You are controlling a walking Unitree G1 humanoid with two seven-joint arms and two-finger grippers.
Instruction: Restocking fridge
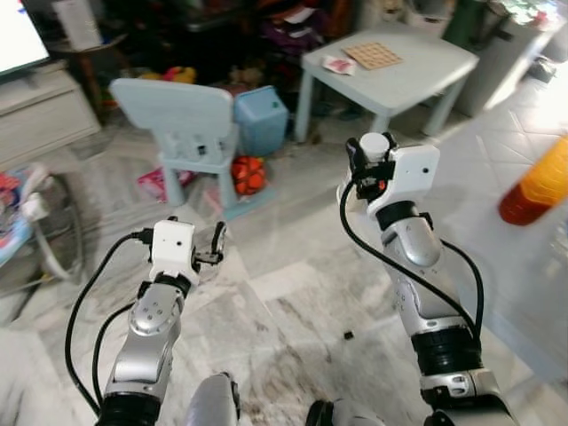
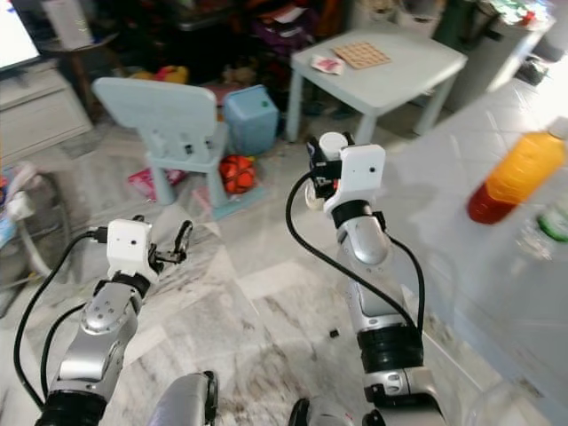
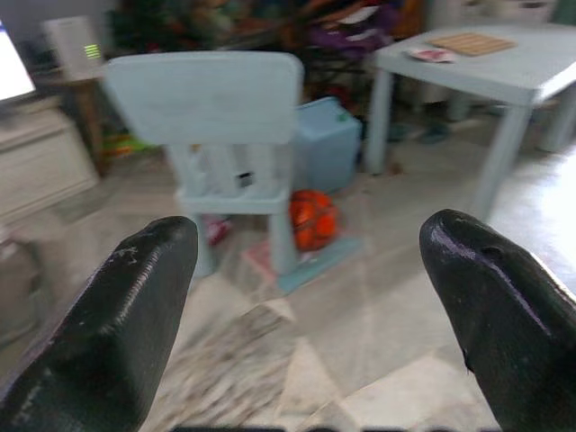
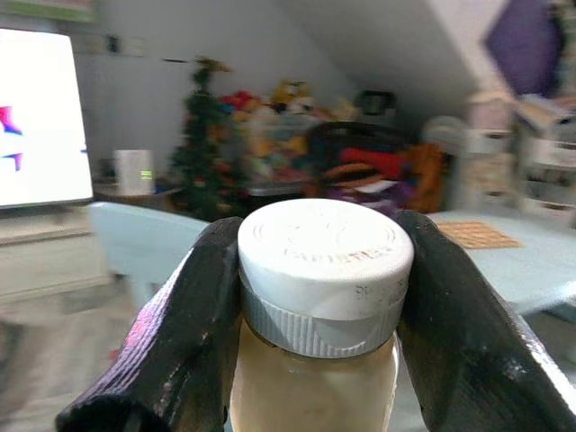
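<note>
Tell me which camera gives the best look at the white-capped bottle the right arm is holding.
The right wrist view: the bottle sits close up between the right gripper jaws. Both eye views show just its white cap above the wrist housing.

One pale blue chair (image 1: 182,124), one small table (image 1: 390,67), one white-capped bottle (image 4: 319,306), one orange bottle (image 2: 515,177).
</note>
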